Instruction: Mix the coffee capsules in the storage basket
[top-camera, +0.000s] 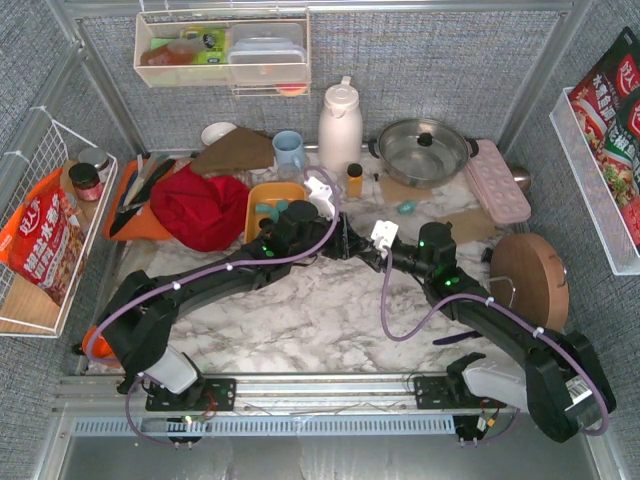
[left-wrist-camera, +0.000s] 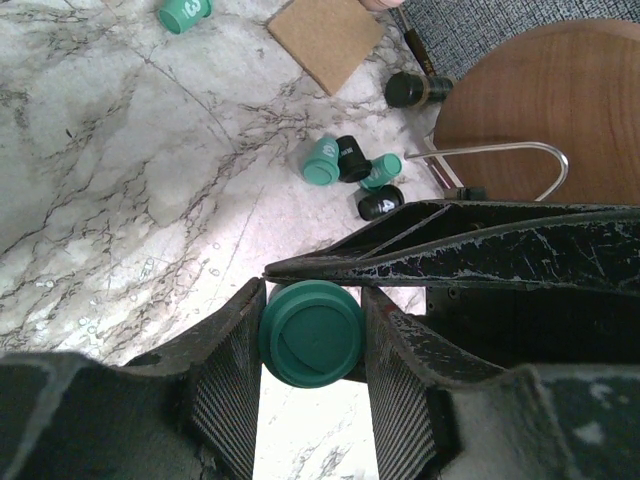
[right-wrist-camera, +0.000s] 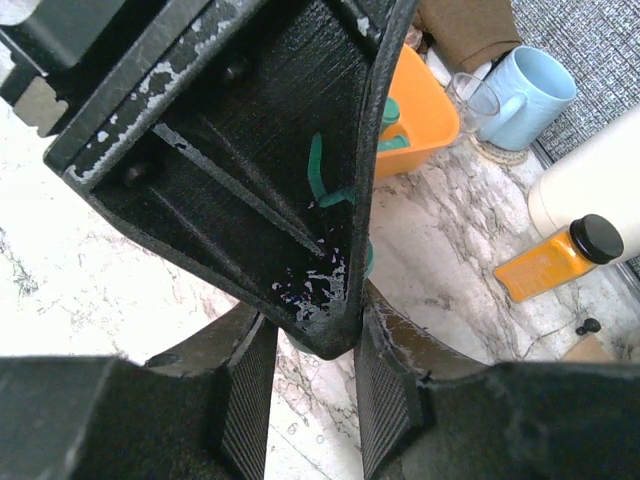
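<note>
Marble-topped table (top-camera: 320, 310) inside a grey fabric-walled booth, with wire racks at both sides. Basket (top-camera: 262, 195): orange-yellow, left of centre, between a red cloth (top-camera: 205, 205) and the arms' meeting point, with teal capsules (top-camera: 265, 210) lying in it. Left gripper (left-wrist-camera: 312, 335): out over the marble to the right of the basket, jaws clamped on one teal capsule (left-wrist-camera: 312, 330), flat end facing the wrist camera. Right gripper (right-wrist-camera: 315, 400): jaws apart, with the left gripper's tip between them; whether they press on it cannot be told. Loose group (left-wrist-camera: 350, 170): two teal and two black capsules lying together on the marble near a round wooden board (left-wrist-camera: 540, 100). Lone capsule (left-wrist-camera: 185, 12): teal, well apart from the group, beside a cardboard square (left-wrist-camera: 325, 35). Back row: blue mug (right-wrist-camera: 530, 90), white jug (top-camera: 340, 125), amber bottle (right-wrist-camera: 550, 260) with black cap, steel pot (top-camera: 420, 150), pink egg tray (top-camera: 497, 180).
</note>
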